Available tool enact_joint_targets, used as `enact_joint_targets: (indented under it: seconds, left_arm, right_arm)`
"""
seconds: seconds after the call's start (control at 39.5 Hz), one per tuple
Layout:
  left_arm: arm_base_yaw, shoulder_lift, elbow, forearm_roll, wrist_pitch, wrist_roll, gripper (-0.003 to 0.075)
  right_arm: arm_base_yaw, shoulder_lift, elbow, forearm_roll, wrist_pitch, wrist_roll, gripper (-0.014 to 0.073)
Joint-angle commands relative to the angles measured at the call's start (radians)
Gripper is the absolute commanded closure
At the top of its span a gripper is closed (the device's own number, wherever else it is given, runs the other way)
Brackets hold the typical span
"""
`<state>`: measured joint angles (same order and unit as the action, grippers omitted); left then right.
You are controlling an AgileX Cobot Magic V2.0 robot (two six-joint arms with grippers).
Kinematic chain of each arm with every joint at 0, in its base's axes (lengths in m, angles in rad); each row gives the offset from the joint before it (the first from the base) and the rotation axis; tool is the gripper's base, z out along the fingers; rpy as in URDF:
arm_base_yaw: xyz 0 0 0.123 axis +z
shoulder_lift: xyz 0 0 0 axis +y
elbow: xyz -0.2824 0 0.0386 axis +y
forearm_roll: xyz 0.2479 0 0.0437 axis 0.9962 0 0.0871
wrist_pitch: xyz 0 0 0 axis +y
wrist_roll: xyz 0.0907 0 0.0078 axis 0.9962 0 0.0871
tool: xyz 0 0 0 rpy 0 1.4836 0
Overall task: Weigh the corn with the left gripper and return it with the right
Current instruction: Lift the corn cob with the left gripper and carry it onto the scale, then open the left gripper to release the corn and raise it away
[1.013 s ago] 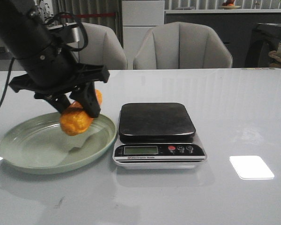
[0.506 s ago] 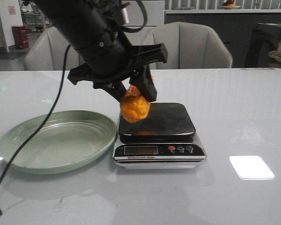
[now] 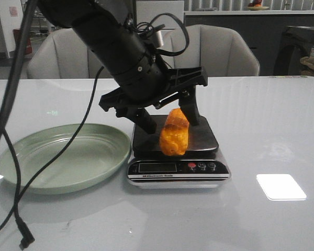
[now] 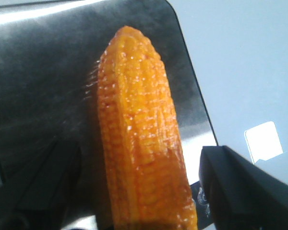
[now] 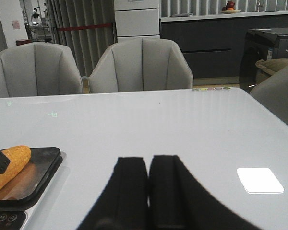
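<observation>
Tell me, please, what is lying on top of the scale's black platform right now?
The corn lies on the scale platform, between the left gripper's open fingers. The platform beneath the cob is covered.

Corn (image 3: 175,133) on the scale (image 3: 178,170), between open end effector (image 3: 170,121) fingers; plate (image 3: 21,172) left of scale.

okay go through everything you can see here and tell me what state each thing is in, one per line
corn: lying on the scale's black platform, no finger touching it
left hand: open, fingers spread either side of the corn
right hand: shut, fingers together, holding nothing, over bare table
scale: carrying the corn; display reading too small to tell
green plate: empty, beside the scale
</observation>
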<state>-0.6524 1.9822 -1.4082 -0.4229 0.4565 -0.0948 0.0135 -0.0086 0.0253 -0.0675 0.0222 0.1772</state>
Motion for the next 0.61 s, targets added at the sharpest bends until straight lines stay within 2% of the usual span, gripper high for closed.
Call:
enact_joint_targets:
  seconds: [0.0,0.28,0.46,0.58]
  left_arm:
    - [-0.004,-0.086,-0.031,0.018,-0.003,0.004,0.0157]
    - [0.008,-0.272,0.085,0.14,0.001,0.004,0.0157]
    - [0.021,-0.463,0.234,0.177,-0.029,0.004,0.0157]
    - [0.021,-0.597,0.367,0.179,-0.096,0.004,0.0157]
  right_arm:
    - [-0.006,-0.021,0.011,-0.009,-0.077,-0.007,0.0438]
    - [-0.006,-0.021,0.011,-0.009,-0.077,-0.007,0.0438]
    - [-0.006,-0.021,0.011,-0.009,-0.077,-0.007,0.0438]
    - [-0.006,-0.02,0.011,-0.009,-0.077,-0.007,0.0438]
